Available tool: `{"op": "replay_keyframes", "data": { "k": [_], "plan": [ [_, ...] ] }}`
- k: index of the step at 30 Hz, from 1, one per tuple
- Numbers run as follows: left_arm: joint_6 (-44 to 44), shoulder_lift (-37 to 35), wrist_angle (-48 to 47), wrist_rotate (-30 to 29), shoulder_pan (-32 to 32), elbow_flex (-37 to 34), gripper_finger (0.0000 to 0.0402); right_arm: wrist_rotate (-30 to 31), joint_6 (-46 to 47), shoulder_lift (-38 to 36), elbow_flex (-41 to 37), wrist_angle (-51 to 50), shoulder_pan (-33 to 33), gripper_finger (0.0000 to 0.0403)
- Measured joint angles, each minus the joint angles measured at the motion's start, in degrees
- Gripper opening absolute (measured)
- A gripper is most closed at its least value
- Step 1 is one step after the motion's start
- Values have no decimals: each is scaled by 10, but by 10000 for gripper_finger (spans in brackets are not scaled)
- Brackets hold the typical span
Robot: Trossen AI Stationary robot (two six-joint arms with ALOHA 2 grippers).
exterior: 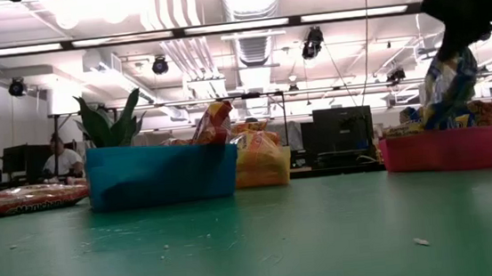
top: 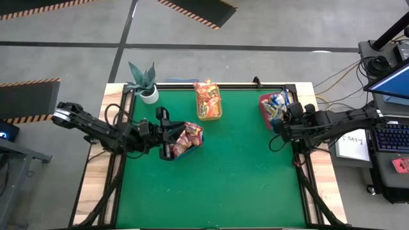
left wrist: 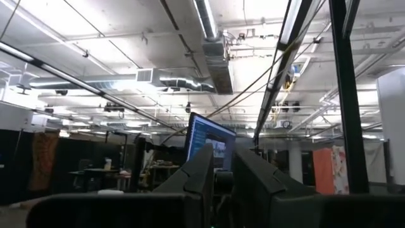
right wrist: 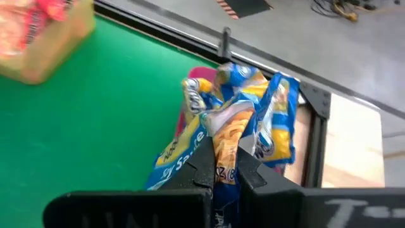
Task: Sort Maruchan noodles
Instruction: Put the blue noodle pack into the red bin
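Observation:
Red-pink Maruchan noodles packets [top: 188,137] fill a blue bin [exterior: 160,177]; one [exterior: 213,123] sticks up above its rim. My left gripper [top: 171,137] is high above them, tipped upward. Its fingers [left wrist: 202,171] are shut with nothing visible between them. Orange packets sit in the yellow bin [top: 208,102]. Blue-edged packets lie in the red bin [top: 268,110]. My right gripper [top: 279,124] is over that bin, shut on a blue-edged packet [right wrist: 240,126]. Another red-pink packet [exterior: 24,200] lies flat on the table at the left. My right gripper pinches a crumpled end of the blue-edged packet [right wrist: 226,166] between its two fingers, slanting down from above. The packet [exterior: 447,85] hangs below the fingers over the red bin [exterior: 444,150]. I cannot tell whether its lower end touches the packets inside.
A potted plant [top: 144,80] stands at the table's far left corner. The green mat [top: 223,185] stretches toward the near edge in front of the bins. A dark frame rail [right wrist: 266,60] runs along the table's far and right edges.

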Motion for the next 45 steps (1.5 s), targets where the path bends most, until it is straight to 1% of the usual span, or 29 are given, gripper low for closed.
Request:
{"op": "replay_keyframes", "data": {
  "k": [5, 9, 14, 20, 25, 30, 33, 37, 41, 45],
  "plan": [
    [10, 0, 0, 0, 0, 1, 41, -4, 65, 4, -10, -47, -23, 8],
    [12, 0, -2, -13, 0, -2, 41, -14, 99, 8, -2, -89, -45, 8],
    [26, 0, -2, -15, 0, -3, 41, -16, 115, 20, 4, -88, -76, 8],
    [27, 0, -5, -15, 0, -5, 41, -16, 143, 75, -6, -84, -112, 8],
    [27, 0, -19, -15, 0, -6, 41, -4, 130, 137, -7, -50, -120, 12],
    [27, 0, -23, -15, 0, -6, 41, 3, 113, 193, -3, -14, -121, 38],
    [27, 0, -23, -15, 0, -6, 41, 5, 113, 225, 0, -10, -121, 63],
    [27, 0, -25, -15, 0, -6, 41, 25, 115, 258, 4, -10, -121, 99],
    [28, 0, -28, -15, 0, -6, 41, 31, 84, 274, 23, -11, -121, 124],
    [29, 0, -38, -21, 0, -6, 41, 29, 49, 272, 56, -11, -121, 135]
  ]
}}
